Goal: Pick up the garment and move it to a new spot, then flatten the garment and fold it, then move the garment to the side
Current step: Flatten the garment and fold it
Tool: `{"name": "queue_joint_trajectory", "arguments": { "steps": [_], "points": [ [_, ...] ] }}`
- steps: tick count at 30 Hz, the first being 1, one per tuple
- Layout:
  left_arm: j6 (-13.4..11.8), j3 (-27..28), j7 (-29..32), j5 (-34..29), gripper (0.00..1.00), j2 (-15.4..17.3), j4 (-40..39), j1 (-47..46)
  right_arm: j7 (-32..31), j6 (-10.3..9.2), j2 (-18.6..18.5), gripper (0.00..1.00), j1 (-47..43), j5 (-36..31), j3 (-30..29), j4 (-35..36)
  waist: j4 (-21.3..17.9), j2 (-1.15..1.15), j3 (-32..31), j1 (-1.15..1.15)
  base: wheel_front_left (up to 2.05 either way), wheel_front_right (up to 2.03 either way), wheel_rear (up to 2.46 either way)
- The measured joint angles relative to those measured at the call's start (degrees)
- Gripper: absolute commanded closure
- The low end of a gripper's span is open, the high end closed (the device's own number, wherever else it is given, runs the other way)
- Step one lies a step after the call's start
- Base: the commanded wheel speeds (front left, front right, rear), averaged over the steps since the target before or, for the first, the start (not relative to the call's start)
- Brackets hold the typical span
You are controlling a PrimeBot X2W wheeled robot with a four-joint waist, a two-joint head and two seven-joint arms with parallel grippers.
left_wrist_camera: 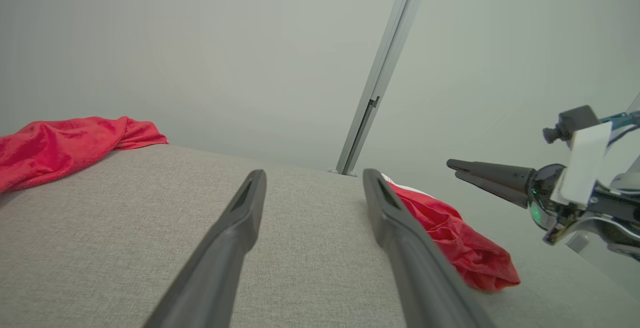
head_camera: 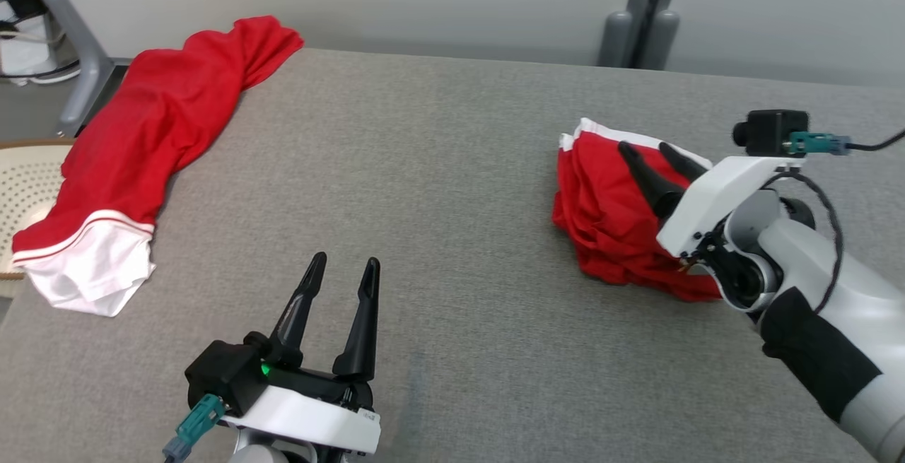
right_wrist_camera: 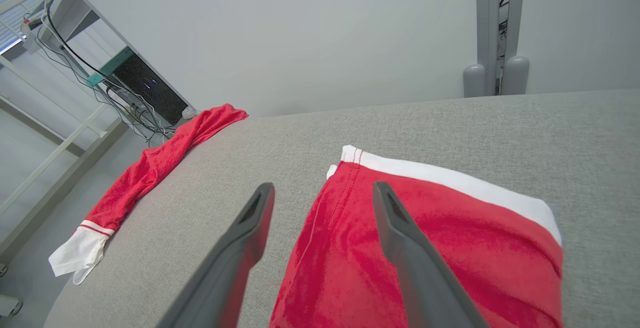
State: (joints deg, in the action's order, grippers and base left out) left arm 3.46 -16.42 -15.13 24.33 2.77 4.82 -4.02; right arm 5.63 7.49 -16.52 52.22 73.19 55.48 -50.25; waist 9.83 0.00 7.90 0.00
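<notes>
Hovering over folded red-and-white fabric garment (head_camera: 601, 223) at bench (head_camera: 438, 201) right side, right gripper (head_camera: 644, 146) fingers wide, nothing held; withdraw straight up, avoid snagging folds; left gripper (head_camera: 346, 259) fingers wide, idle.

Head camera looks down on the grey fabric tabletop (head_camera: 452, 166); both wrist cameras sit nearer, sharing the folded red garment (right_wrist_camera: 490, 258).

Folded garment (head_camera: 601, 237): right side partly hidden under right gripper (head_camera: 643, 146). Right wrist view: bottom edge cuts it off. Left wrist view: left gripper (left_wrist_camera: 313, 173) finger covers part. Basket (head_camera: 32, 180) cut by left edge.
</notes>
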Motion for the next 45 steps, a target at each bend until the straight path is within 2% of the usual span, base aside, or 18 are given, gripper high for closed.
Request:
{"name": "queue_joint_trajectory", "arguments": {
  "steps": [5, 11, 16, 23, 27, 34, 40, 45],
  "points": [
    [-0.2, 1.4, 0.0, -0.2, 0.00, 0.0, -0.4, 0.3, 6.5, 0.00, -4.2, 0.00, -1.6, -1.0, -0.3, 4.2, -2.6, 0.00, -0.9, 0.00, 0.00, 0.00, 0.00],
    [0.0, 3.8, 0.0, -1.3, 0.00, 0.0, -1.0, 0.7, 9.1, 0.00, -8.1, 0.00, -3.7, -5.0, -3.0, 8.6, -5.7, 0.00, -1.7, 0.00, 0.00, 0.00, 0.00],
    [0.1, 5.5, 0.0, -2.6, 0.00, 0.0, -1.5, 0.6, 9.4, 0.00, -9.7, 0.00, -8.0, -15.6, -17.2, 15.7, -7.4, 0.00, -1.6, 0.00, 0.00, 0.00, 0.00],
    [0.1, 8.8, 0.0, -3.7, 0.00, 0.0, -1.6, 0.7, 9.3, 0.00, -4.7, 0.00, -24.6, -31.7, -34.8, 28.0, -9.0, 0.00, -2.3, 0.00, 0.00, 0.00, 0.00],
    [0.1, 10.5, 0.0, -4.7, 0.00, 0.0, -1.3, 1.3, 9.4, 0.00, -0.7, 0.00, -32.7, -38.4, -40.7, 34.5, -9.9, 0.00, -2.8, 0.00, 0.00, 0.00, 0.00],
    [0.0, 11.3, 0.0, -6.6, 0.00, 0.0, -0.4, 1.7, 9.4, 0.00, 2.7, 0.00, -40.7, -45.3, -45.0, 39.4, -10.7, 0.00, -2.7, 0.00, 0.00, 0.00, 0.00],
    [-0.5, 11.6, 0.0, -7.6, 0.00, 0.0, -0.7, 2.5, 9.4, 0.00, 6.9, 0.00, -43.3, -48.6, -48.7, 40.9, -11.0, 0.00, -2.8, 0.00, 0.00, 0.00, 0.00],
    [-1.0, 10.9, 0.0, -8.2, 0.00, 0.0, -0.7, 2.6, 9.4, 0.00, 7.3, 0.00, -43.4, -50.2, -48.7, 40.9, -10.9, 0.00, -2.8, 0.00, 0.00, 0.00, 0.00]
  ]
}}
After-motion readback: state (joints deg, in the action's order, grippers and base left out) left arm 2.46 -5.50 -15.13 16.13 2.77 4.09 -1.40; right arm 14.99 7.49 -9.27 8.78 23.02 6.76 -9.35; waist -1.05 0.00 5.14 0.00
